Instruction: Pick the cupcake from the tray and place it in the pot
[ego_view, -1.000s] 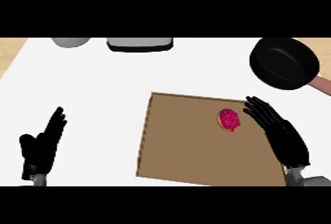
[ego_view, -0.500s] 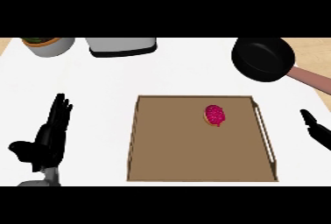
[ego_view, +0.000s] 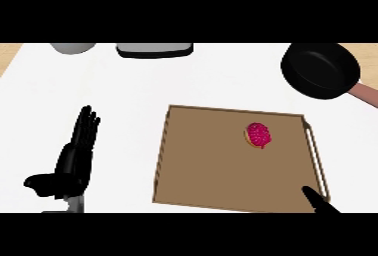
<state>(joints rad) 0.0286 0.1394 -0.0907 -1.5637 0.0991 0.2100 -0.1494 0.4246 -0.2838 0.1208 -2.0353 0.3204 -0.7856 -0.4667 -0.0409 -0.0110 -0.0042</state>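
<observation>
Nearest to us, our left hand (ego_view: 74, 160) rests open on the white counter (ego_view: 221, 80) at the view's left, fingers straight and pressed together, well apart from the tray (ego_view: 214, 175) and taking no part in the pick. At the lower right only a dark tip of our right hand (ego_view: 319, 201) shows over the tray's near right corner; we cannot tell how its fingers are set. Farther in, the cupcake (ego_view: 258, 135) lies on its side on the tray's far right part, touched by neither hand, so the pick is not yet made. Beyond the tray's far right corner sits the black pot (ego_view: 320, 70), its handle pointing right; we judge the right hand the natural one, being on that side.
</observation>
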